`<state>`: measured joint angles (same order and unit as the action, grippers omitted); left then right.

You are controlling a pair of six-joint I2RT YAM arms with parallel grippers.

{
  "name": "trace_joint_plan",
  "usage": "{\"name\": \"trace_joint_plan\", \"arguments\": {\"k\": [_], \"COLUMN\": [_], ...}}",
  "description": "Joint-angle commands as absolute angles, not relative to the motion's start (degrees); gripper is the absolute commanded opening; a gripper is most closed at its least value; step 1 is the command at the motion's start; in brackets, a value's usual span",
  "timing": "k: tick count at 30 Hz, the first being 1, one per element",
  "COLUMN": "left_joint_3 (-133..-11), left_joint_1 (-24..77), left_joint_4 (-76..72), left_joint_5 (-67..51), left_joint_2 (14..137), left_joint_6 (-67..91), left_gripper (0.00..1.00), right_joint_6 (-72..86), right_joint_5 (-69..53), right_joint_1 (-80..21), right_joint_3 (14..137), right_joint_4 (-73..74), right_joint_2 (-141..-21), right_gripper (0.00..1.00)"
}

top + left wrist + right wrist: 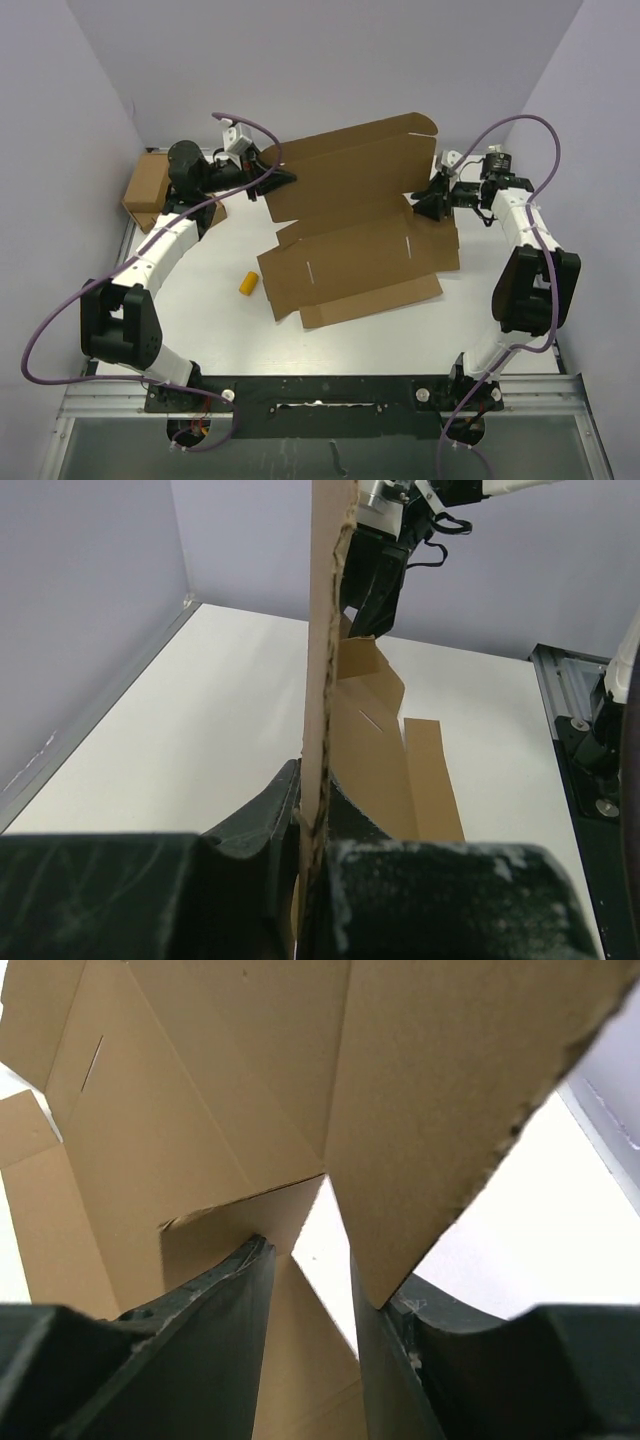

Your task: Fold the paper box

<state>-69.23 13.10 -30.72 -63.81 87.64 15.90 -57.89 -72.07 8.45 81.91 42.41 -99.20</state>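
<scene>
The paper box [350,250] is a large brown die-cut sheet lying mid-table, with its back panel raised and tilted. My left gripper [283,180] is shut on the left edge of that raised panel. In the left wrist view the cardboard edge [325,630] stands upright, pinched in the gripper [318,815]. My right gripper [420,205] is at the sheet's right side by a flap notch. In the right wrist view the gripper [310,1252] is open, its jaws apart with cardboard flaps [230,1090] touching both fingertips but not clamped.
A small yellow cylinder [248,284] lies on the table left of the sheet. A smaller brown box [148,188] stands at the far left by the wall. The right arm's gripper shows beyond the panel in the left wrist view [375,590].
</scene>
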Motion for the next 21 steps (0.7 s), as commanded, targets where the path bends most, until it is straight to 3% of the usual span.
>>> {"name": "trace_joint_plan", "arguments": {"k": [1,8,16,21], "left_joint_3": [-69.35,-69.18,-68.64,-68.34], "left_joint_1": [12.92,12.64,10.95,10.15], "left_joint_4": [-36.39,-39.44,-47.47,-54.91], "left_joint_5": [-65.93,-67.97,-69.79,-70.09], "left_joint_2": [83.76,84.32,87.14,89.29], "left_joint_6": [17.53,20.08,27.33,34.11], "left_gripper": [0.0,0.0,0.0,0.0], "right_joint_6": [-52.78,-37.29,-14.63,-11.53], "right_joint_5": [-75.11,-74.03,-76.56,-82.17], "right_joint_1": [6.28,6.28,8.96,8.88], "right_joint_3": [80.11,74.15,63.37,60.07], "right_joint_4": [36.54,16.86,-16.29,-21.75], "right_joint_2": [-97.08,-97.2,-98.01,-96.82], "right_gripper": [0.39,0.47,0.47,0.49]}}
